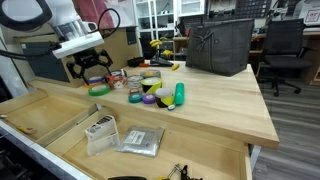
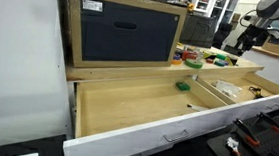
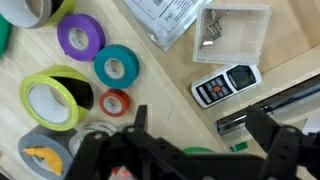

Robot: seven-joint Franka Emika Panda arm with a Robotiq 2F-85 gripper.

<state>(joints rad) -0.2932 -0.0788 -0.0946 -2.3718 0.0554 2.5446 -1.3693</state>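
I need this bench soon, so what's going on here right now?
The robot arm's claw hangs open over the wooden table and holds nothing. It is near a cluster of tape rolls, and the green roll lies nearest to it. The wrist view also shows a purple roll and a teal roll lying flat. The drawer beside the table is pulled out, with a clear box and a plastic bag inside.

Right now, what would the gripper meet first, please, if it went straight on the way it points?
Probably the white handheld meter in the open drawer, just beneath the open gripper; depth is unclear, so it might land beside it.
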